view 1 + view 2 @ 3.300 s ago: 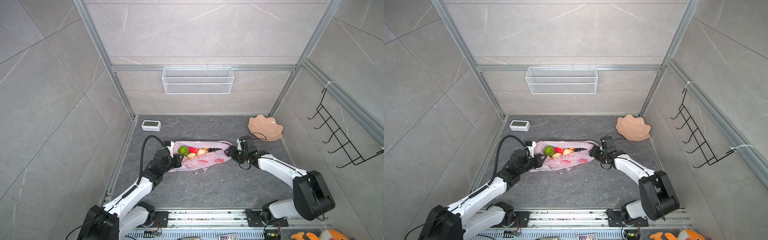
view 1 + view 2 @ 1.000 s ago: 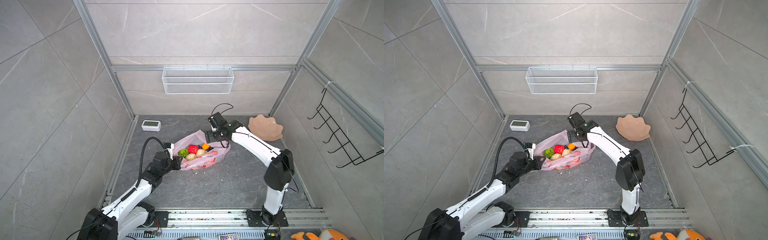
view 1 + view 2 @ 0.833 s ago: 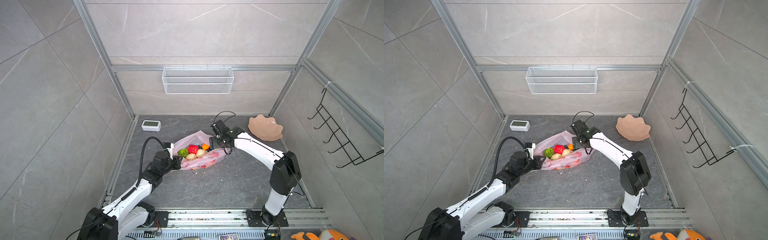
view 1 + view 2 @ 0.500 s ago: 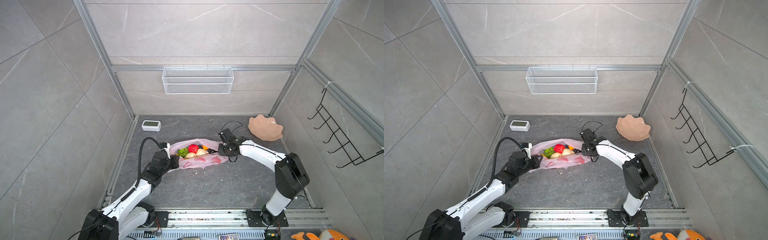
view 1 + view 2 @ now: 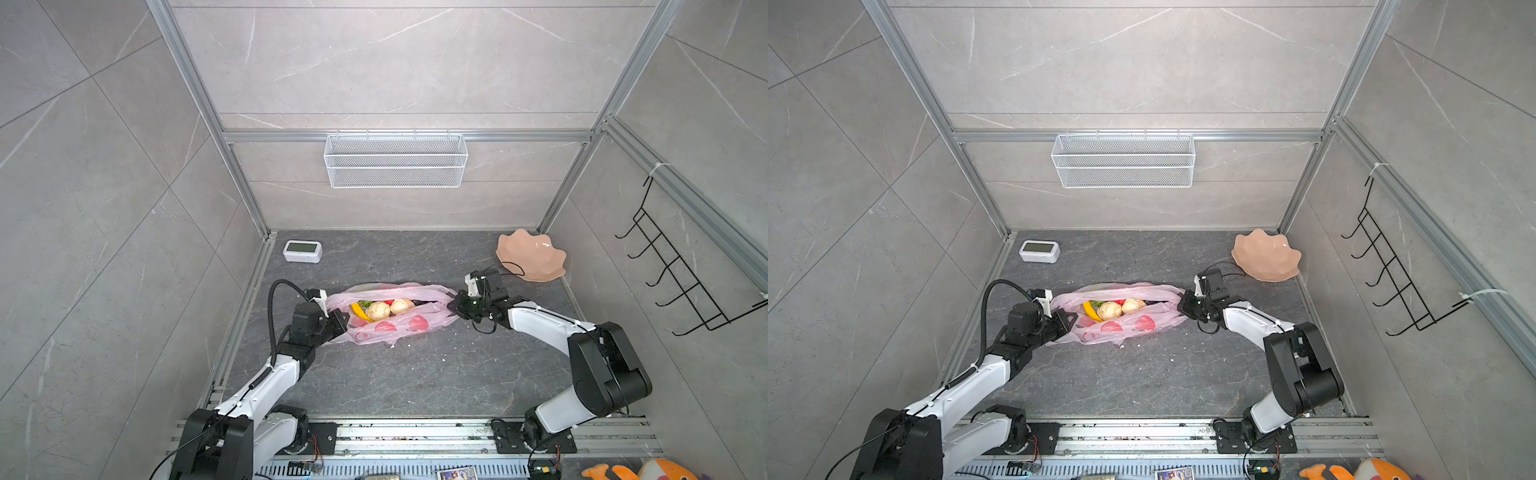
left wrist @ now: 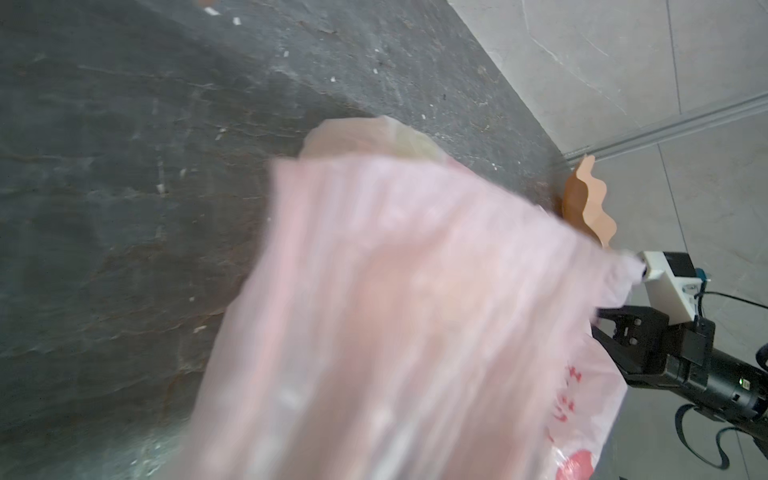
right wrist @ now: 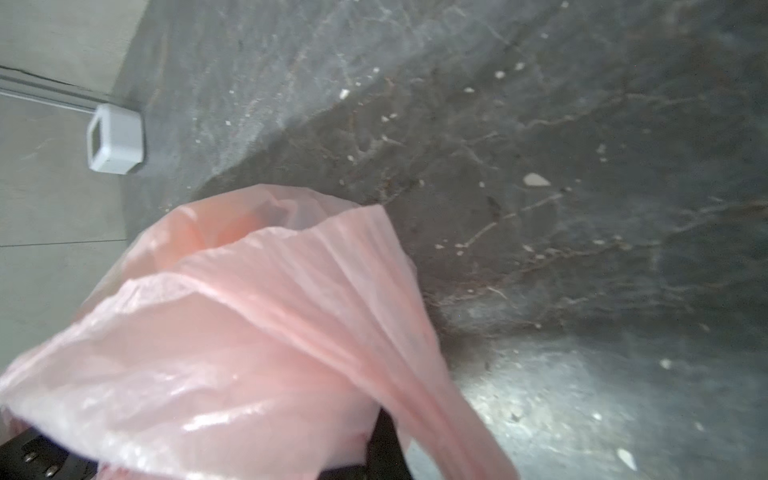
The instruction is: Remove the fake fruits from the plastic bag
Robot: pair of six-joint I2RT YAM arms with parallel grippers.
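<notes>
On floor (image 5: pixel 395 374), plastic bag (image 5: pixel 415 322), left pincer (image 5: pixel 338 322), right pincer (image 5: pixel 452 306) seemingly clenching its ends.

Pale grey veined tile walls (image 5: pixel 395 62), framed by aluminium rails (image 5: pixel 270 136), enclose a dark grey stone-look desk (image 5: pixel 395 374) flecked with white crumbs. A white wire basket (image 5: pixel 395 162) hangs on the back wall, and a black hook rack (image 5: pixel 681 262) on the right wall

Robot test cell in a laboratory: grey stone-look wall panels (image 5: pixel 395 62) held in an aluminium extrusion frame (image 5: pixel 210 116), a dark slate tabletop (image 5: pixel 415 374), a left arm (image 5: pixel 266 382) and right arm (image 5: pixel 540 328) bolted to a slotted front rail (image 5: pixel 415 432), exposed cabling (image 5: pixel 270 320), and a wire basket (image 5: pixel 395 161) and hook rack (image 5: pixel 681 262) mounted on the walls
</notes>
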